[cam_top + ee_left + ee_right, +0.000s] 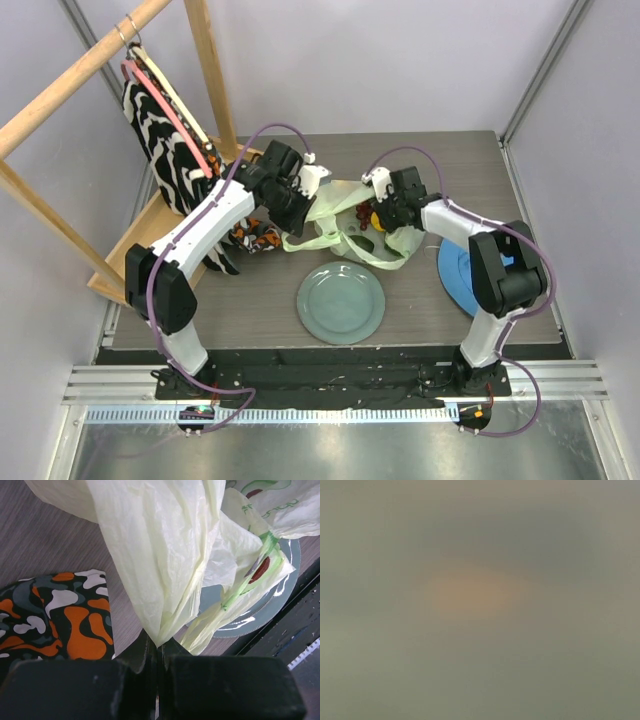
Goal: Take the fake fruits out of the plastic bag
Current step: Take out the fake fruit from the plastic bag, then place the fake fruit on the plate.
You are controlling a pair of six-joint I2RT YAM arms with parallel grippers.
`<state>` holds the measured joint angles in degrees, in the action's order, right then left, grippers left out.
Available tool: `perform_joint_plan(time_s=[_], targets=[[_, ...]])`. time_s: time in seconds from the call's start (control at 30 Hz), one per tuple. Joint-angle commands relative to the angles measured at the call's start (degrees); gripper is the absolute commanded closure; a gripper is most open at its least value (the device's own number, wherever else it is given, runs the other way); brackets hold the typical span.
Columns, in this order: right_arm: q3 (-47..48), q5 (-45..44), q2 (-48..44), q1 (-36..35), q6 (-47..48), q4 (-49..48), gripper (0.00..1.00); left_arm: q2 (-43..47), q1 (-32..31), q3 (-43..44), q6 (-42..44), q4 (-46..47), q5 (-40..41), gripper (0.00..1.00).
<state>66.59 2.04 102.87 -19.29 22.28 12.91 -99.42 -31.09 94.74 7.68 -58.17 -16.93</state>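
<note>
Plastic bag (335,238), pale yellow-green and crinkled, is spread on the dark wood-grain table (250,300) between the two grippers, just behind the grey-green plate (340,303). One handle loop is laid out toward the plate's far rim.

The left gripper (305,195) is placed at the bag's left edge. In the left wrist view its jaws are seen pressed together on a gathered fold of the plastic bag (160,545), with the film running up and away from the left gripper (157,647) in taut pleats. Green and dark-red print is visible on the film at the right of that view, and part of the plate (282,595) is seen behind it. A camouflage cloth (65,615) in orange, white and dark green lies on the table just beside the bag.

The right gripper (385,205) is set at the bag's right side, at its opening. Of the fake fruits, a yellow-orange fruit (377,221) and a dark-red fruit (361,211) can be made out there, inside the bag and close to the right gripper. The right wrist view is a grey-green blur with a faint orange patch, so it cannot be told how the right jaws stand.

A blue hat (458,272) lies at the table's right, partly under the right arm. A black-and-white striped garment (165,130) hangs on a wooden rack (215,70) at the far left.
</note>
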Motion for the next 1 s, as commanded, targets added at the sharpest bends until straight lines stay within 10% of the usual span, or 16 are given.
perform_joint_plan(time_s=[0.0, 0.47, 0.6, 0.97], targets=[[3.2, 5.1, -11.4, 0.0, -1.6, 3.5, 0.86, -0.6, 0.2, 3.8, -0.1, 1.4, 0.7, 1.0], [-5.4, 21.7, -42.4, -9.6, -2.5, 20.3, 0.87, -4.0, 0.2, 7.5, -0.7, 1.2, 1.3, 0.9], [-8.6, 23.3, -41.2, -17.6, 1.5, 20.8, 0.86, -5.8, 0.2, 9.5, -1.2, 0.9, 0.8, 0.7], [-11.1, 24.7, -23.6, -26.9, 14.5, 12.2, 0.84, -5.4, 1.8, 6.9, -7.3, 2.7, -3.7, 0.64]])
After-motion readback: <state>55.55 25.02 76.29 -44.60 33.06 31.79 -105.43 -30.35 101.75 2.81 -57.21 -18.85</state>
